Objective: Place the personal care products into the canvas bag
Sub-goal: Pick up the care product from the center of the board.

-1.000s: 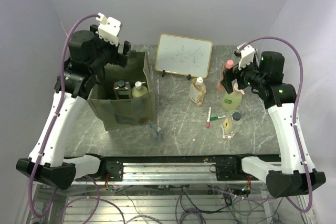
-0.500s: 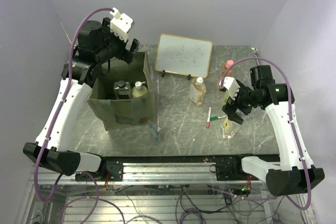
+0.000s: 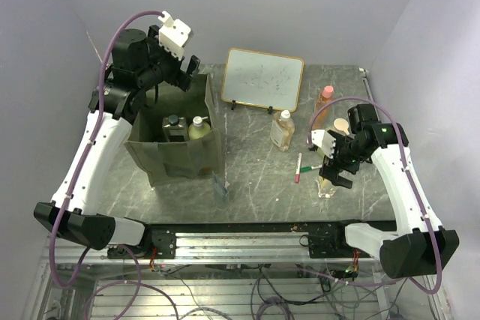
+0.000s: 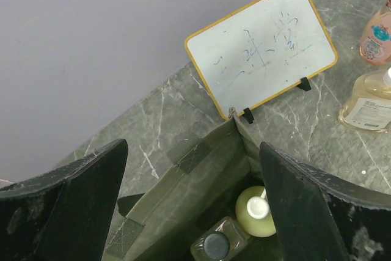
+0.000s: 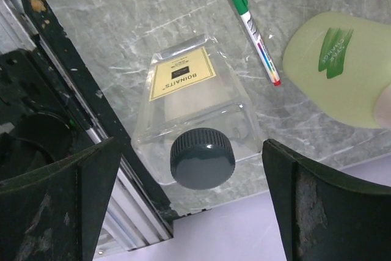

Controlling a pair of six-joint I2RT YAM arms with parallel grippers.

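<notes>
Marble tabletop (image 3: 259, 174) | your right gripper (image 5: 190, 146) spread, dark-capped bottle (image 5: 183, 84) centred between fingers, ready for grasping | left gripper (image 4: 192, 146) parted, canvas bag (image 4: 177, 200) beneath fingertips

right tool (image 5: 190, 145) gap: clear bottle (image 5: 183, 90) | green marker (image 5: 249, 25), green bottle (image 5: 342, 65) beside | canvas bag (image 4: 201, 169) mouth open

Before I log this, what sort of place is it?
Likely a robotics lab bench: grey marble-pattern table boxed in by lilac walls, a metal mounting rail at its near edge, loose cables beneath.
</notes>
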